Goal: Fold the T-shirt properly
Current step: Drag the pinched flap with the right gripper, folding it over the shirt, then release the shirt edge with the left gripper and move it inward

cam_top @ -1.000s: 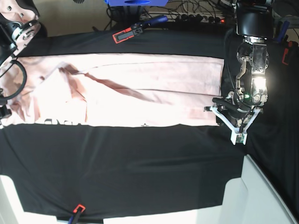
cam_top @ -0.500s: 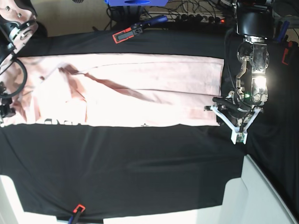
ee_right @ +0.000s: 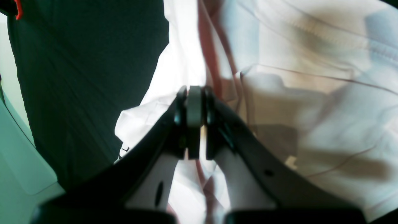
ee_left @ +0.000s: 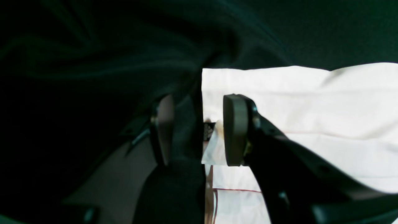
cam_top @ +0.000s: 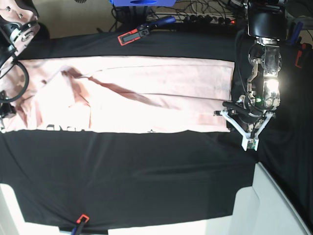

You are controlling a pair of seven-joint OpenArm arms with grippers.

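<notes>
Already the T-shirt [cam_top: 146, 95] lies as a long band near the black table cloth's [cam_top: 146, 176] far edge; crosswise folds remain. The right gripper [ee_right: 194, 123] is pinched on its end, while the left gripper [ee_left: 199, 133], jaws apart, straddles the other end.

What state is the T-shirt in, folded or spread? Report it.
Partly folded. The T-shirt lies as a long band on the black cloth, layered edges running along it, its left end rumpled.

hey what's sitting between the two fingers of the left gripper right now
In the left wrist view, the left gripper straddles a raised fold of black table cloth and the T-shirt edge.
</notes>
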